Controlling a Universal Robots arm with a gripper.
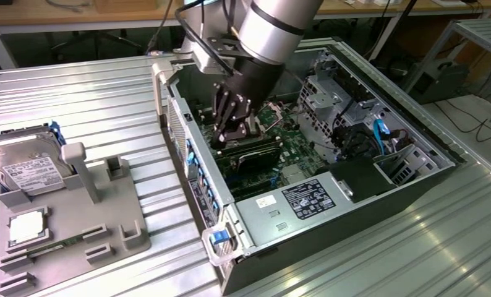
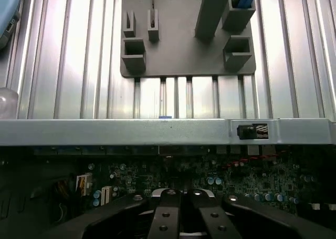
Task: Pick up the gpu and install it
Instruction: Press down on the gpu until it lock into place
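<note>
The gripper (image 1: 231, 133) hangs inside the open computer case (image 1: 410, 185), its black fingers (image 2: 167, 215) drawn together in the wrist view with no gap between them; they stand closed, low over the gpu (image 1: 254, 151), whose black cooler lies flat just beneath the fingertips in the exterior view, standing above the green motherboard (image 1: 291, 145); the tips do not pinch the card's upper edge, and whether they press on it cannot be told (the fingers themselves hide the contact).

As a judgement, the card should be light and stiff, a thin board that will not sag but will crack or shed parts if twisted; its connector edge and small components are fragile, and the smooth cooler face could slip; the safest hold looks to be across the board's thickness along the top edge, near the middle of the cooler, so that force goes straight down into the slot.

Outward from there, the case's metal side wall (image 2: 115, 131) runs just beside the card; toward the exterior view's right sit the drive cage (image 1: 328, 93) and the power supply (image 1: 299, 201) with its label; beyond the wall, on the ribbed metal table (image 1: 80, 105), a grey fixture tray (image 1: 105, 210) carries a hard drive (image 1: 23, 167) and a small square CPU chip (image 1: 27, 226), well apart from the case.
</note>
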